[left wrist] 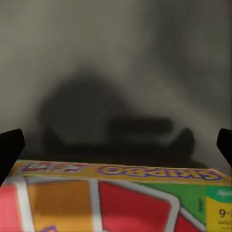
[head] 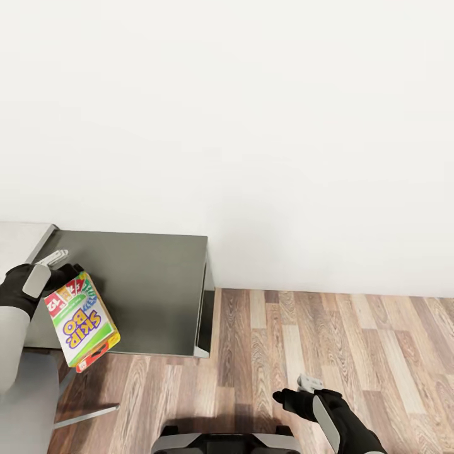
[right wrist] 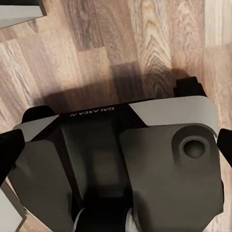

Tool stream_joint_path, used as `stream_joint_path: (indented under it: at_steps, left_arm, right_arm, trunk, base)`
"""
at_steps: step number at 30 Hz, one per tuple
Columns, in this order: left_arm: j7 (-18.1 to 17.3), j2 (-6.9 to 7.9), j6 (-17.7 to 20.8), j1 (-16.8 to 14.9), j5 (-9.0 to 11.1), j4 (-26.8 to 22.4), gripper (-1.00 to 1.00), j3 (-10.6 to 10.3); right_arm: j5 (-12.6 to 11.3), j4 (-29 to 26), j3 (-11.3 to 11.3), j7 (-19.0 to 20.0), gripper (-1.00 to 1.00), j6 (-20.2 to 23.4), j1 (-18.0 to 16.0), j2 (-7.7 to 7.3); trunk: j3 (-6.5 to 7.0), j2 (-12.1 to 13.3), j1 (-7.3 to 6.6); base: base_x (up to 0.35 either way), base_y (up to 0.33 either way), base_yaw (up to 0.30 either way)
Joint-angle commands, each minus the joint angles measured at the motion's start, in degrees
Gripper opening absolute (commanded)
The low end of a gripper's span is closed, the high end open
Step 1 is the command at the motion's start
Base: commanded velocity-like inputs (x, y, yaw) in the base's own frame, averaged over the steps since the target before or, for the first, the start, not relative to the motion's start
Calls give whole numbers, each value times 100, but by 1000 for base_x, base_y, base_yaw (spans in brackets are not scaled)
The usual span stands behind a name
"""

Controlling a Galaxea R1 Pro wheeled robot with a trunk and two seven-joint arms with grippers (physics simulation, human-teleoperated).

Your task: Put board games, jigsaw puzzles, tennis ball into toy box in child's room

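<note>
The dark grey counter (head: pixel 151 284) stands at the left against the white wall (head: pixel 252 126), and its top is bare to the right of the Skip-Bo box (head: pixel 85 321), which hangs in the left tool (head: pixel 60 268) over the near left edge. To the right of the counter the wooden floor (head: pixel 353 353) lies open up to the wall. The right tool (head: pixel 296 394) hangs low over this floor, just above the robot's own base (right wrist: pixel 125 159).

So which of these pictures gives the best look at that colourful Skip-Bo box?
The head view: the whole Skip-Bo box shows there, held by the left gripper above the grey table. The left wrist view catches just a close-up of its edge and part of its face.
</note>
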Motion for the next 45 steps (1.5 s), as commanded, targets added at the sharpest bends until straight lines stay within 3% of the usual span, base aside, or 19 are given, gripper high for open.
stream_joint_path:
  at_steps: [1, 45]
  left_arm:
    - [44, -1, 24, -3, 62, -9, 100, 9]
    - [38, 17, 30, -3, 67, -47, 100, 44]
  right_arm:
    - [3, -9, -38, 24, 100, 36, -1, 5]
    - [3, -7, -38, 24, 100, 37, 0, 9]
  trunk:
    - [-8, -9, 3]
    - [-8, -9, 3]
  base:
    - [-18, -8, 0]
    - [-59, -41, 0]
